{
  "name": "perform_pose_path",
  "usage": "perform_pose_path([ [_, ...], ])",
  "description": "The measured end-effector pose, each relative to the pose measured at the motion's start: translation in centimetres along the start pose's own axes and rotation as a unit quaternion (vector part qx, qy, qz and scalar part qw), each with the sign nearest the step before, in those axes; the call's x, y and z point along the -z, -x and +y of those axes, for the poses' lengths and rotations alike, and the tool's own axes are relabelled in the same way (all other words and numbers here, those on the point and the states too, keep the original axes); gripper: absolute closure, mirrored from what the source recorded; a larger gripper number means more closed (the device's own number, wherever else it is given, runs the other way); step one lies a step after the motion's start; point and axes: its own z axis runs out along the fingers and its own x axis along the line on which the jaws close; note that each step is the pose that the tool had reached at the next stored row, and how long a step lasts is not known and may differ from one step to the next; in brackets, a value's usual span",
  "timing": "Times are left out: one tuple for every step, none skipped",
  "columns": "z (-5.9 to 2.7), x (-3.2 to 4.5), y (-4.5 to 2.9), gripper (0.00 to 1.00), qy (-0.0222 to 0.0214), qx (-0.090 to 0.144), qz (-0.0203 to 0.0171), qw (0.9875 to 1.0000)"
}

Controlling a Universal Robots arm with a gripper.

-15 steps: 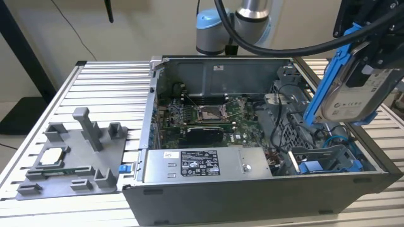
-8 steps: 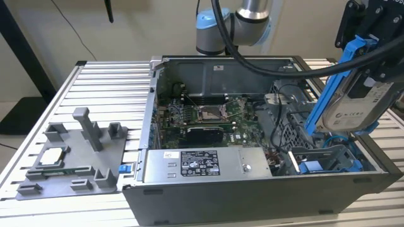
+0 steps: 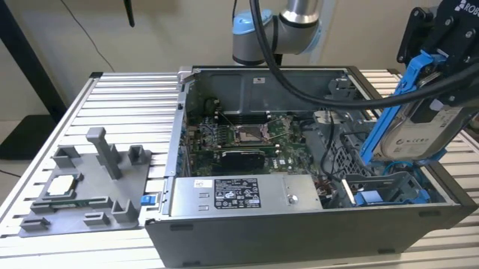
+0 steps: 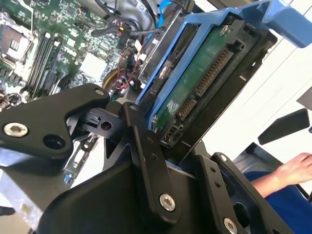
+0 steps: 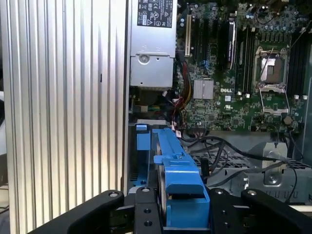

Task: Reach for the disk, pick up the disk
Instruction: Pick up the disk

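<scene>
The gripper (image 4: 161, 146) is closed on the disk (image 3: 419, 134), clamped across its blue frame (image 4: 195, 48) and held tilted above the far-right bay of the computer case (image 3: 299, 235). Risk — the frame could snag the cables (image 5: 229, 146) just beneath, or the disk could slip from the frame, since the clamp bears on plastic.

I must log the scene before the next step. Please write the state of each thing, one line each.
disk: lifted out of the case, tilted, held in its blue frame.
hand: shut on the disk's frame.
case: side open, board bare.
drive bay: empty, blue bracket inside.
CPU socket: no cooler on it.
grey fixture: on the table, a small square chip lying in it.
</scene>
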Motion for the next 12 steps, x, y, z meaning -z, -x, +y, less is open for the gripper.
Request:
perform_pose_path([
  [-0.05,-0.15,-0.03,1.00,0.0000,0.000,-0.0001,1.0000],
  [-0.11,-0.30,-0.04,1.00,0.0001,0.000,-0.0003,1.0000],
  [-0.17,-0.44,-0.05,1.00,0.0001,0.000,-0.0009,1.0000],
  [-0.22,-0.57,-0.06,1.00,0.0001,0.000,-0.0014,1.0000],
  [-0.27,-0.72,-0.07,1.00,0.0002,0.000,-0.0020,1.0000],
  [-0.31,-0.88,-0.07,1.00,0.0002,0.000,-0.0023,1.0000],
  [-0.34,-1.04,-0.08,1.00,0.0002,0.000,-0.0024,1.0000],
  [-0.36,-1.23,-0.09,1.00,0.0002,0.000,-0.0024,1.0000],
  [-0.40,-1.43,-0.11,1.00,0.0002,0.000,-0.0026,1.0000],
  [-0.42,-1.61,-0.11,1.00,0.0002,0.000,-0.0026,1.0000],
  [-0.45,-1.79,-0.13,1.00,0.0002,0.000,-0.0026,1.0000],
  [-0.47,-1.98,-0.14,1.00,0.0002,0.000,-0.0027,1.0000],
])
